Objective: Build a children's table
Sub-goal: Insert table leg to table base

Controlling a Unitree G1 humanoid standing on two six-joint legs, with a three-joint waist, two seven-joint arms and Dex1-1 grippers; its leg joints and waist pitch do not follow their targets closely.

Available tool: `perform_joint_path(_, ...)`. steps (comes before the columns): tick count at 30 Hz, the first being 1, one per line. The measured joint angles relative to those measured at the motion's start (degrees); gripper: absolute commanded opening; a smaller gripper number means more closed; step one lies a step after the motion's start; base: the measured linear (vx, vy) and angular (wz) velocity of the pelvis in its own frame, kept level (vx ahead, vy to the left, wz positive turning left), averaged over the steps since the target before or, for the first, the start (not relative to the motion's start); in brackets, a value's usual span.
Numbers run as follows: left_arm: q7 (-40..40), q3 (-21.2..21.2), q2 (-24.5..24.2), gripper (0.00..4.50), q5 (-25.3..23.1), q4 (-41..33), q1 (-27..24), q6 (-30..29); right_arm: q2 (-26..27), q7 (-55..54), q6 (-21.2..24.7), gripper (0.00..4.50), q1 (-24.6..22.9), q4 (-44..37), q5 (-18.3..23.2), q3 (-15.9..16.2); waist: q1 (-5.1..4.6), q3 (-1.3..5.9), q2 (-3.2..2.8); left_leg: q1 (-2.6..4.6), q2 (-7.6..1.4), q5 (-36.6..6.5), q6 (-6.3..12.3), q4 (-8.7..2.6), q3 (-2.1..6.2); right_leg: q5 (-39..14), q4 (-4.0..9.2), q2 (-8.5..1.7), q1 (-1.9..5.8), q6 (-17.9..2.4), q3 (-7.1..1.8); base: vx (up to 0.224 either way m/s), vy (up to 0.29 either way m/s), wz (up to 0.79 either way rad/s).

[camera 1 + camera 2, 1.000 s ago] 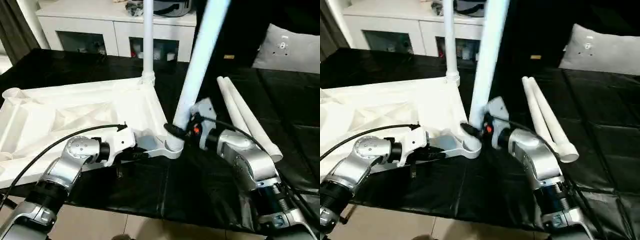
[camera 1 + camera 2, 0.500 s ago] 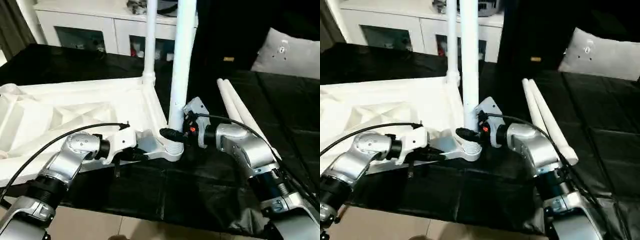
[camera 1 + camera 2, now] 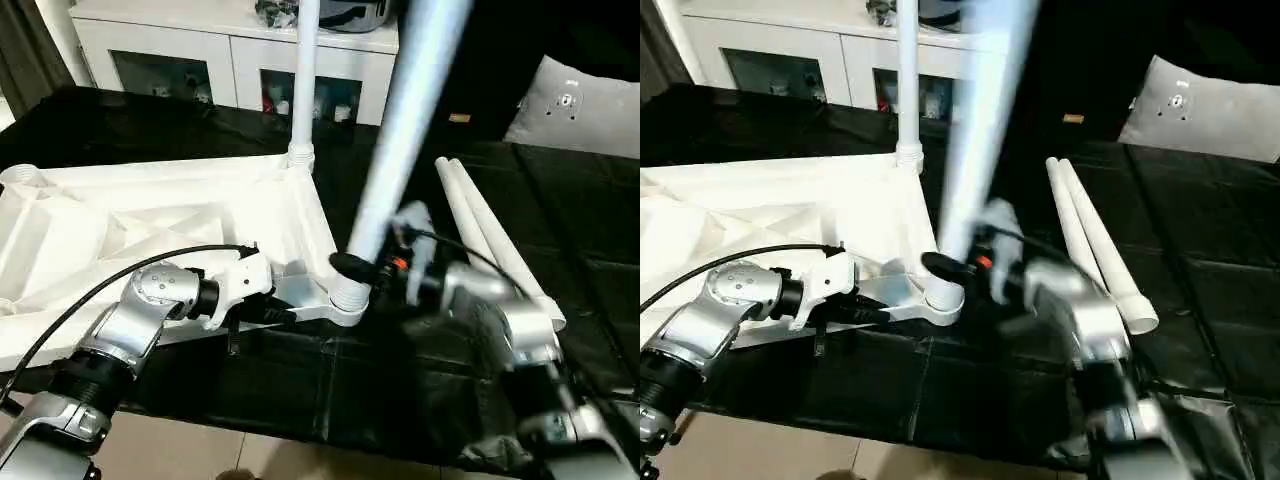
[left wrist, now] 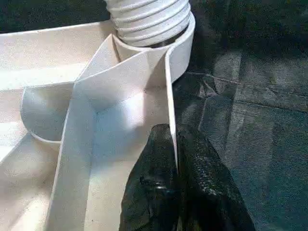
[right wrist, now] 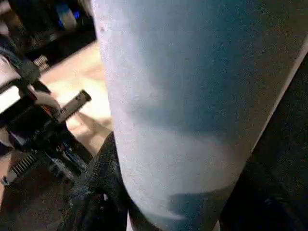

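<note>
Left eye view takes in the black-covered bench (image 3: pixel 300 370), and on it, toward the robot's left, the children's table top (image 3: pixel 150 225) lies upside down with its ribbed underside up. One leg (image 3: pixel 303 80) stands upright in the far corner socket. Two spare legs (image 3: pixel 490 235) lie side by side on the cloth to the robot's right, touching each other.

At the near corner socket (image 3: pixel 345 300), a second leg (image 3: pixel 405 130) has its ribbed foot in the opening, but its long axis leans away from the table top, up and toward the robot's right. The coming move seems to turn on that lean: the shaft likely must come upright, in line with the socket, before it seats.

Closest to the job is the right end effector (image 3: pixel 365 270), grasping this leg low down, just above the socket. The left end effector (image 4: pixel 175 178) is clenched on the table top's thin edge wall, right beside the same corner, bracing it.
</note>
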State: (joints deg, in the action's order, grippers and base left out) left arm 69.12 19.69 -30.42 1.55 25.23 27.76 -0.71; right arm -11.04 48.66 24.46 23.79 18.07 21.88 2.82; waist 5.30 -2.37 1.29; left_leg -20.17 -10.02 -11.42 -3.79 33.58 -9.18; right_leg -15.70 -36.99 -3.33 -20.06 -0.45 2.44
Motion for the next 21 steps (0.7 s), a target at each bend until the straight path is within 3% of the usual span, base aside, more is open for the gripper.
perform_joint_path(4,0.32,-0.16,-0.04,0.0,0.0,0.03,0.0,-0.02,1.42,-0.16,-3.89,1.91,-3.44,-0.56,0.97,-1.28,-0.01,-0.04,-0.36,0.02,0.01,0.0,0.0,0.02,0.0,0.02,0.01,-0.02,0.03,-0.02,-0.01,0.0,0.0,0.0)
perform_joint_path(10,0.47,-0.28,-0.05,0.0,0.0,0.1,-0.06,-0.12,1.67,-1.18,-12.16,1.9,-6.41,-2.24,-2.2,0.77,-0.1,-0.11,-0.87,0.04,0.01,0.0,0.0,0.0,0.0,0.02,0.02,-0.02,0.04,-0.02,0.0,0.0,0.0,0.0)
perform_joint_path(21,1.1,0.02,-0.16,0.0,-0.17,0.73,0.01,0.88,-3.21,2.01,-14.86,1.9,-3.78,-3.47,-8.14,7.4,-0.19,-0.12,-1.14,0.1,0.01,-0.01,0.01,-0.02,0.01,0.02,0.05,-0.02,0.11,-0.02,-0.01,0.0,0.0,0.0)
